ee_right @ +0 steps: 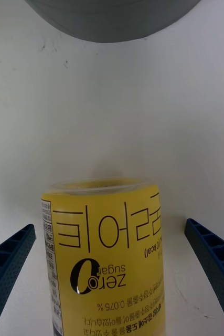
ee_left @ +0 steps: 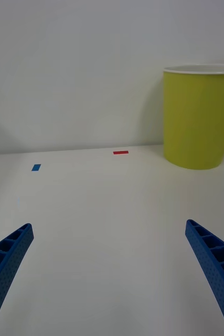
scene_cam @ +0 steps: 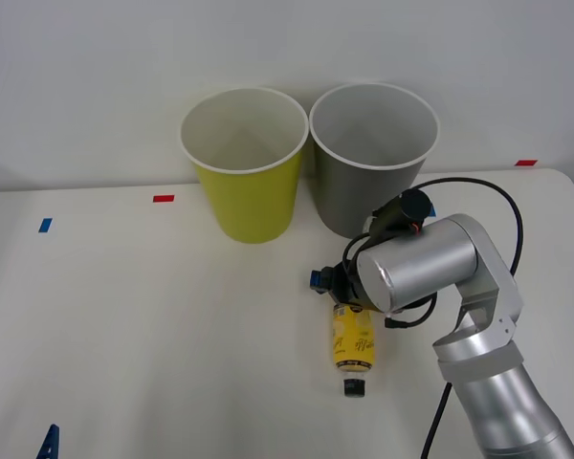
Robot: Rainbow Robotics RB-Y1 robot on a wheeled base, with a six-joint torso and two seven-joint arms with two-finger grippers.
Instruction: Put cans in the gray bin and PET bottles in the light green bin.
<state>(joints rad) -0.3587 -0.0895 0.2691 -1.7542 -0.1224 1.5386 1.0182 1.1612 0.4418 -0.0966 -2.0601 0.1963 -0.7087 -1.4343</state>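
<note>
A small PET bottle (scene_cam: 353, 342) with a yellow label and black cap lies on the white table, cap toward the robot. My right gripper (scene_cam: 333, 287) hovers low over its base end. In the right wrist view the bottle (ee_right: 109, 262) lies between the two blue fingers (ee_right: 9, 257), and the gripper (ee_right: 109, 227) is open with a gap on each side. The gray bin (scene_cam: 373, 158) stands just beyond it, and the light green bin (scene_cam: 244, 163) is to its left. My left gripper (ee_left: 107, 228) is open over bare table at the near left. Cans are out of view.
A red tape mark (scene_cam: 163, 198) and a blue one (scene_cam: 45, 225) lie on the table's left half, another red mark (scene_cam: 525, 163) at the far right. The light green bin (ee_left: 198, 121) stands well ahead of the left gripper. A black cable loops over the right arm.
</note>
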